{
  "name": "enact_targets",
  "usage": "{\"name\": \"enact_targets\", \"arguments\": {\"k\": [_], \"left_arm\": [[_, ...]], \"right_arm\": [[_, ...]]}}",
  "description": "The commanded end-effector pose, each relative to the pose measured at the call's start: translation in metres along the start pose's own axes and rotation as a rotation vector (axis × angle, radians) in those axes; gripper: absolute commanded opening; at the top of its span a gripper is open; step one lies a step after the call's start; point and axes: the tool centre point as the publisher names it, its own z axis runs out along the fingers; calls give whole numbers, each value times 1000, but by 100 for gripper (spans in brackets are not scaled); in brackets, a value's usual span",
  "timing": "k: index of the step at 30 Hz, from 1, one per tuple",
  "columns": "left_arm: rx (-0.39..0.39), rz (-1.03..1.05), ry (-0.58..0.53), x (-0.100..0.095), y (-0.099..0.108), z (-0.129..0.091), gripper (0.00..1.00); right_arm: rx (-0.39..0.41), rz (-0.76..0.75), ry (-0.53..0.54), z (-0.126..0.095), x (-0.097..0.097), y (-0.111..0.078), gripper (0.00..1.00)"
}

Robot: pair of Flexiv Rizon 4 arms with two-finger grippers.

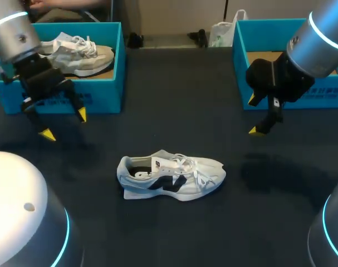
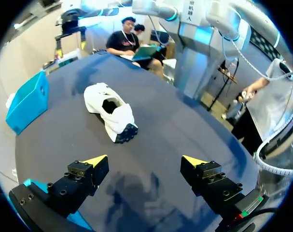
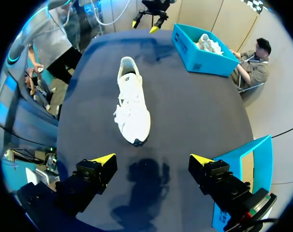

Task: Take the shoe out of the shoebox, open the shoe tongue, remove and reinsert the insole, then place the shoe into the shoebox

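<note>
Lying left-to-right, shoe (image 1: 171, 177) points toe rightward; heel leftward.

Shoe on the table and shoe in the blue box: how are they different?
The shoe on the table lies out in the open on the dark table; the shoe in the box sits inside the left blue shoebox. The shoe on the table is white with a dark mark on its side; the shoe in the box looks greyer and beige, with no dark mark showing. Both are pale lace-up sneakers.
</note>
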Motion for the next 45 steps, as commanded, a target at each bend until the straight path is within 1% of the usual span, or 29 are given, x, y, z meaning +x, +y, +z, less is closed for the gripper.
{"name": "enact_targets", "arguments": {"k": [1, 4, 10, 13, 16, 19, 22, 25, 28, 34, 45], "left_arm": [[90, -31, -88, 14, 11, 2, 100], [125, -54, -129, 20, 17, 2, 100], [248, -148, -186, 29, 33, 7, 100], [274, -163, -233, 35, 39, 10, 100], [309, -167, -293, 40, 43, 6, 100], [359, -171, -351, 46, 48, 1, 100], [405, -190, -377, 52, 51, 1, 100], [429, -210, -385, 57, 54, 7, 100], [435, -211, -412, 64, 56, 15, 100], [501, -234, -444, 77, 60, 21, 100], [501, -234, -444, 77, 60, 21, 100]], "right_arm": [[2, 1, -1, 1, 0, 0, 100], [2, 1, -1, 1, 0, 0, 100], [2, 1, -1, 1, 0, 0, 100], [2, 1, -1, 1, 0, 0, 100], [2, 1, -1, 1, 0, 0, 100], [2, 1, -1, 1, 0, 0, 100], [2, 1, -1, 1, 0, 0, 100], [2, 1, -1, 1, 0, 0, 100], [2, 1, -1, 1, 0, 0, 100], [2, 1, -1, 1, 0, 0, 100], [2, 1, -1, 1, 0, 0, 100]]}}
